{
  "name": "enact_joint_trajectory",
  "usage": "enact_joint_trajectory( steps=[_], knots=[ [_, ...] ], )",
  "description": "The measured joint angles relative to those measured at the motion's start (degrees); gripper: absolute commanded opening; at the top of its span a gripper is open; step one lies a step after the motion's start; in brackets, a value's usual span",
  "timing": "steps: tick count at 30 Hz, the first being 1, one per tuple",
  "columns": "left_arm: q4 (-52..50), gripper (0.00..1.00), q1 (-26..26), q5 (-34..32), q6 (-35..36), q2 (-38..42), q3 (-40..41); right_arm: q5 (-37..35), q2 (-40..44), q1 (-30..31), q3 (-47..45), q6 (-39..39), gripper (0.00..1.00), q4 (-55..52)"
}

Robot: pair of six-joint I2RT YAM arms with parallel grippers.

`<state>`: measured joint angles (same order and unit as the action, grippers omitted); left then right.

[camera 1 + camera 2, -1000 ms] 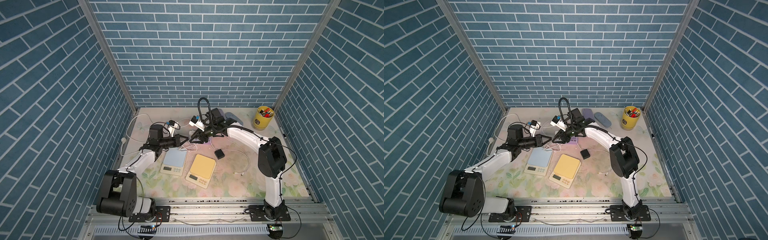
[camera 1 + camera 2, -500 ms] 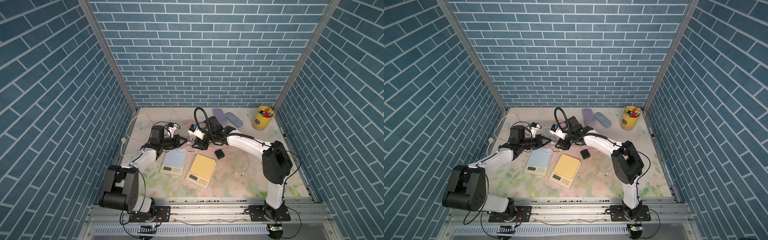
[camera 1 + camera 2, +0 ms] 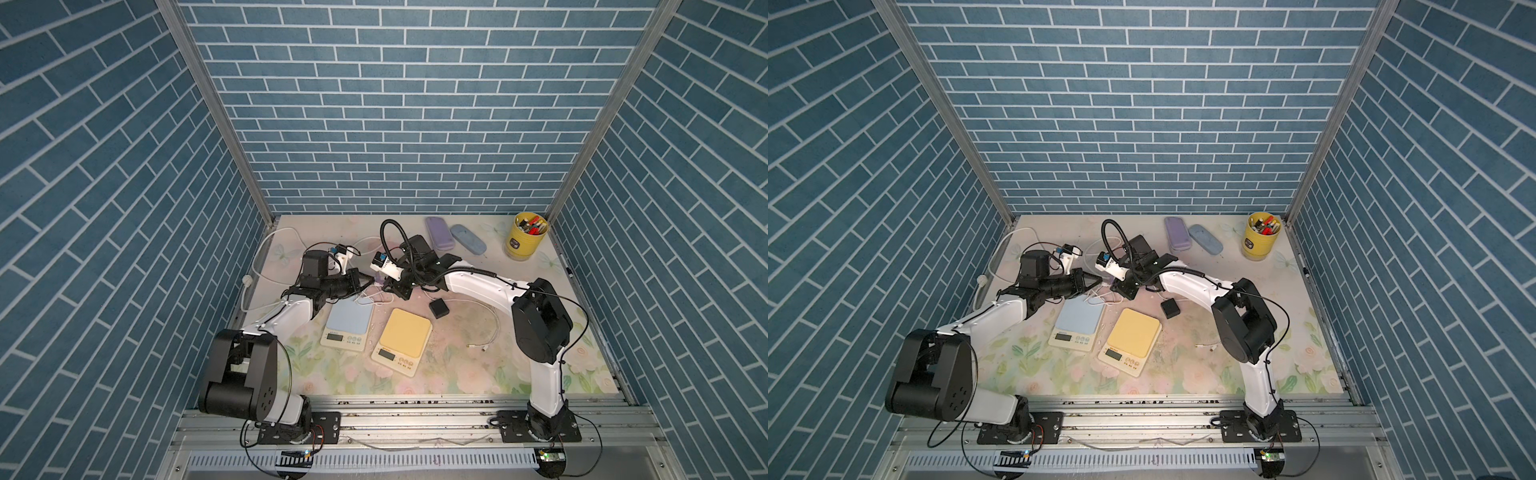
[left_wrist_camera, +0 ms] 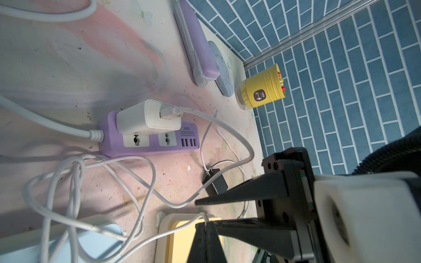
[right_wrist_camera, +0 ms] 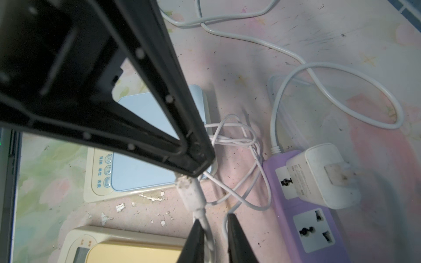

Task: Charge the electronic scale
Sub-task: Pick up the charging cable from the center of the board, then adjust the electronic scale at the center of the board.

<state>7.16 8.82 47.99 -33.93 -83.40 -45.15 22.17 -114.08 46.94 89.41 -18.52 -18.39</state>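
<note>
Plugging in is under way. The left gripper [image 5: 196,169], fingers pressed together, pinches the charging cable [image 5: 191,193] at its plug, just beyond the far edge of the blue scale [image 3: 348,320]. The yellow scale [image 3: 405,334] lies beside that one. The right gripper [image 5: 213,219] straddles the cable, fingers narrowly apart. Next it likely must clamp, then help steer the plug into the blue scale's port. A second ago the right gripper was higher and wider.

Overhead stereo pair — close wrist views
</note>
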Motion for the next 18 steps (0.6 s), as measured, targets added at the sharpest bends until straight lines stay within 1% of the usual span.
enact_joint_trajectory(
  steps=[5,7,8,9,11,13,15,18],
  knots=[
    [0.00,0.00,-0.13,0.00,0.00,-0.24,-0.07,0.00,-0.13,0.33,0.24,0.00,0.16,0.31],
    [0.00,0.00,-0.20,-0.02,0.00,-0.52,-0.07,0.04,-0.22,0.42,0.66,-0.09,0.04,0.31],
    [0.02,0.00,-0.31,-0.22,0.00,-0.61,-0.15,0.07,-0.28,0.48,0.96,-0.52,0.01,0.00],
    [-0.15,0.01,-0.42,-0.24,0.09,-0.66,-0.37,0.11,-0.33,0.59,1.11,-0.37,0.00,-0.11],
    [-2.43,0.24,-0.68,-0.83,1.55,-0.68,-1.46,-0.50,-0.83,0.92,2.51,-0.59,0.00,-1.44],
    [-7.58,0.34,-0.85,-3.17,4.83,-0.63,-3.72,-2.16,-1.81,1.36,5.22,-0.83,0.00,-4.04],
    [-13.40,0.42,-1.22,-6.80,8.70,0.02,-5.88,-4.98,-2.54,2.10,7.78,-1.01,0.00,-6.64],
    [-20.44,0.45,-3.04,-12.79,13.20,2.95,-6.80,-9.68,-2.71,3.87,9.03,-1.29,0.00,-10.95]
  ],
)
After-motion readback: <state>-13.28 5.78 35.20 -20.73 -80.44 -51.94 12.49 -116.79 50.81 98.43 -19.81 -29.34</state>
